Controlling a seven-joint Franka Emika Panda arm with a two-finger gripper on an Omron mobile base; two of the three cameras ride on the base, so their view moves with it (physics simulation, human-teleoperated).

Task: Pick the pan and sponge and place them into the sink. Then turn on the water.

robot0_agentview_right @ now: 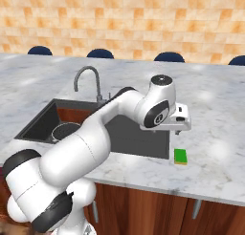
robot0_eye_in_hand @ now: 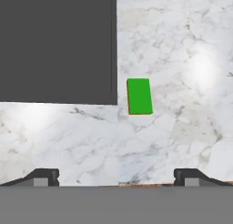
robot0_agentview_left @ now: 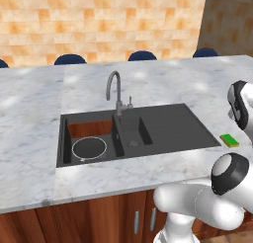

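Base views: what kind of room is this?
A kitchen, rendered: a marble counter with an inset dark sink and gooseneck faucet, wood cabinets below, tiled wall behind.

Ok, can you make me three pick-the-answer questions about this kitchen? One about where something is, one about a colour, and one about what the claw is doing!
1. Where is the pan?
A. on the counter
B. in the sink's big basin
C. in the claw

2. What colour is the sponge?
A. green
B. blue
C. pink

3. How is the claw?
A. shut on the sponge
B. shut on the faucet
C. open and holding nothing

Answers:
1 B, the round dark pan lies at the bottom of the larger basin of the sink.
2 A, the sponge is bright green, lying on the marble counter beside the sink's edge.
3 C, in the hand view the two fingertips stand wide apart above the counter, with the sponge untouched ahead of them.
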